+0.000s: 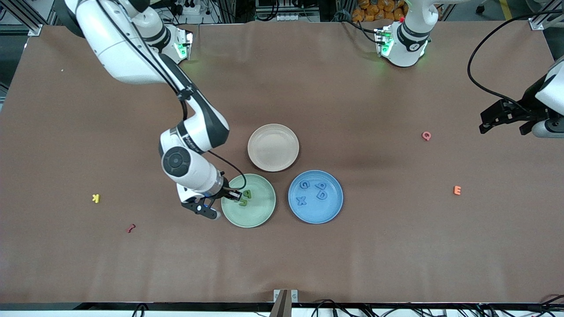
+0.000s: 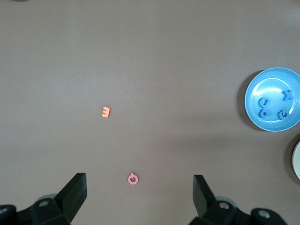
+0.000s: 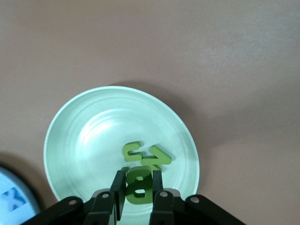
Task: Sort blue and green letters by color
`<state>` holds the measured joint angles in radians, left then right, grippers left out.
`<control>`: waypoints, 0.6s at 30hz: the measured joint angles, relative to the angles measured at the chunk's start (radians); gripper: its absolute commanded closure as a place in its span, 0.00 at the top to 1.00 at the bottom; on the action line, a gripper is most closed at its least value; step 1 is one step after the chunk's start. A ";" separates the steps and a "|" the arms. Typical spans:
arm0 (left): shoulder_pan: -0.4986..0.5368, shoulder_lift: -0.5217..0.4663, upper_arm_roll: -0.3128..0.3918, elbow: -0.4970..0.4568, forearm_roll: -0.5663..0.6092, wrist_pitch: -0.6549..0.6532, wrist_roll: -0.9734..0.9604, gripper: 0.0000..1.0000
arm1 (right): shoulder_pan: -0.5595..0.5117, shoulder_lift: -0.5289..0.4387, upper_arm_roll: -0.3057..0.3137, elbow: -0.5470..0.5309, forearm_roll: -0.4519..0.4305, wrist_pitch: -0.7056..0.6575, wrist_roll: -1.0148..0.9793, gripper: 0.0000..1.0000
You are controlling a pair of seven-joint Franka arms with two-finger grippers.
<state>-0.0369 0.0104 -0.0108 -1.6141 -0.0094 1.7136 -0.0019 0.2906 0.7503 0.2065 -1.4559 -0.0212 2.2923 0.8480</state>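
Brown table [image 1: 88,264] with three plates near its middle: a cream plate [image 1: 273,147] farthest from the front camera, a green plate [image 1: 253,213] and a blue plate [image 1: 315,211] side by side. The right gripper [image 3: 137,187], over the green plate, is clamped on a green B [image 3: 138,183]; two green letters [image 3: 146,155] lie in that plate. Four blue letters [image 1: 313,191] lie in the blue plate. The left gripper [image 2: 139,190] waits with jaws wide and empty above a pink Q [image 2: 133,178] and orange E [image 2: 106,112].

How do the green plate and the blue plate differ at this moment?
The green plate has the right hand over it, shut on a green B; nothing is above the blue plate. The green plate holds loose green letters, the blue plate four blue letters. Both are round, side by side, nearer the front camera than the beige plate.
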 measured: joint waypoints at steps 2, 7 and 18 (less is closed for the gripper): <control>-0.001 0.003 -0.001 0.006 0.000 0.000 0.000 1.00 | 0.029 0.012 -0.022 0.012 0.000 0.003 0.015 0.39; -0.002 0.007 -0.004 0.012 0.000 0.000 0.000 1.00 | 0.060 0.036 -0.040 0.039 0.000 0.004 0.036 1.00; 0.003 0.007 -0.003 0.017 0.000 0.000 0.000 1.00 | 0.060 0.041 -0.050 0.070 -0.003 -0.007 0.038 1.00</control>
<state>-0.0338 0.0177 -0.0143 -1.5966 -0.0094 1.7135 -0.0018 0.3503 0.7908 0.1562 -1.3864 -0.0241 2.2855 0.8858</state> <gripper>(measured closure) 0.000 0.260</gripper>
